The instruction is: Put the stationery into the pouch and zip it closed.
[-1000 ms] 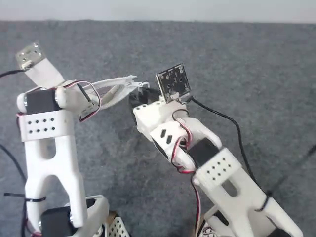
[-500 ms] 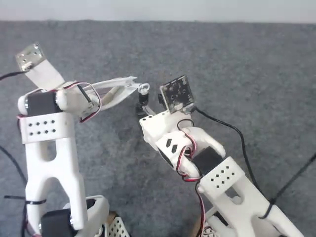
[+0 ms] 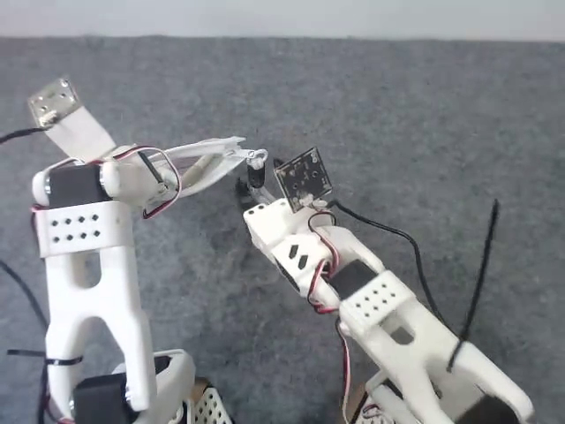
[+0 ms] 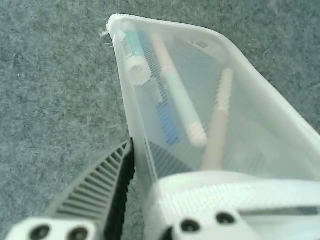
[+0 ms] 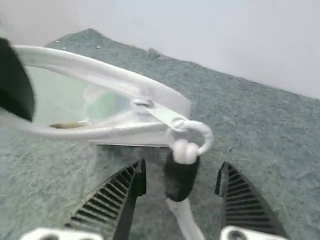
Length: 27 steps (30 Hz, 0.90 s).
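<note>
A: Where is the pouch (image 4: 250,115) right now?

B: Up off the counter (image 3: 441,115). The left tool (image 4: 142,170) is clamped on its wall. The stationery (image 4: 215,130) lies inside, and through the mesh I can make out pens (image 4: 175,95) and a capped tube (image 4: 134,55).

A: And the right tool (image 5: 181,167)?

B: Its fingers (image 5: 112,202) stand apart with nothing gripped. The pull (image 5: 165,117) hangs from the slider (image 5: 142,102) between them, with a ring (image 5: 200,135), a bead (image 5: 182,150) and a black tag (image 5: 180,182) below it.

A: What could go wrong from here?

B: The pull is small and dangles loose, so a closing finger might knock it aside. It might also catch only the bead or the tag, and either could slip out under load. The pouch is soft, so a tug off the line of the zip would likely buckle it and jam the slider. A hard tug might drag the pouch out of the left tool and drop it. I can't tell how much of the zip is open, so I can't judge how far the slider has to travel.

A: What about the surface and the room?

B: The counter has a grey, felt-like covering, which should be gentle on anything that falls. A pale wall (image 3: 282,18) runs behind it. A black cable (image 3: 482,265) stands off the right arm, and I think it could snag on a wide swing.
</note>
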Available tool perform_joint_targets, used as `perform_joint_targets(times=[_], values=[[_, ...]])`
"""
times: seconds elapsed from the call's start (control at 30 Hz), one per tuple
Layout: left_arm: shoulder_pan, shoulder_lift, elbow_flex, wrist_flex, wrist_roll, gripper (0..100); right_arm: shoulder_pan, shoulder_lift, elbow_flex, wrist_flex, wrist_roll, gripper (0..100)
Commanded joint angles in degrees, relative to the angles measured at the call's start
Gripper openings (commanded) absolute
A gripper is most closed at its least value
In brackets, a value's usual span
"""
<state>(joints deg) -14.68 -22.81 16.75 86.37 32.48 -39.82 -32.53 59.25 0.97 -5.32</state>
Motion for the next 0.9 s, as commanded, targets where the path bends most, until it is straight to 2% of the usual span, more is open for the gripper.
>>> perform_joint_targets(times=[0.0,0.27,0.33,0.4,0.5,0.7,0.87], values=[[0.4,0.7,0.0,-1.7,-0.4,1,2.3,3.2,-1.0,-6.5,0.8,22.7],[0.4,0.7,0.0,-1.6,-0.4,1,3.5,5.7,-0.7,-10.8,0.8,22.5],[0.4,0.7,0.0,-1.6,-0.4,1,3.5,5.7,-0.7,-10.9,0.8,18.8],[0.4,0.7,0.0,-1.6,-0.4,1,3.5,5.6,-0.7,-11.1,0.9,11.1],[0.4,0.7,0.0,-1.6,-0.4,1,3.3,4.2,-0.6,-11.2,5.1,0.2],[-3.2,0.7,-0.2,-1.8,-0.3,1,2.0,-5.1,5.4,-10.4,14.7,0.6],[-3.3,0.7,-0.3,-1.9,-0.4,1,-1.7,-13.4,6.2,3.6,20.0,0.6]])
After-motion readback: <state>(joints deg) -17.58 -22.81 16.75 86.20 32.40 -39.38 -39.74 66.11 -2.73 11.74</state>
